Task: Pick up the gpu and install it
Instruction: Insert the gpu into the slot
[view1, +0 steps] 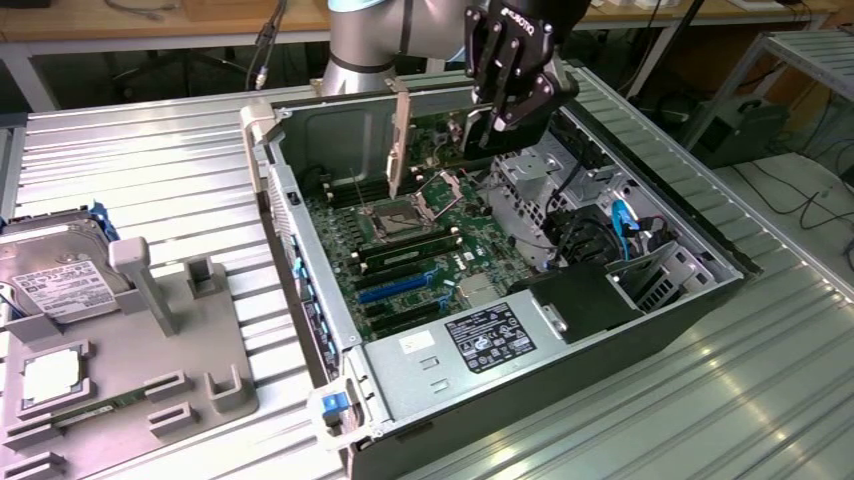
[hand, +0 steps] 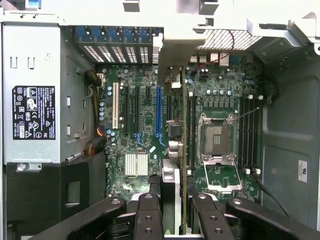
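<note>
Gpu (hand: 171, 180): on edge, pinched between the gripper (hand: 175, 207) fingers, hanging over the motherboard (hand: 145, 125) inside the open case (view1: 296, 250). I judge this is so that its lower edge can meet a slot. The wrist view lines the card up with the slot rows. The exterior view adds its silver bracket (view1: 396, 140), upright, with the worktop (view1: 160, 150) beyond.

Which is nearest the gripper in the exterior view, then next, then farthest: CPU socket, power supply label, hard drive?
1. CPU socket, mid-motherboard, below the gripper.
2. Power supply label, at the case's front end.
3. Hard drive, outside the case, exterior view's left.
</note>
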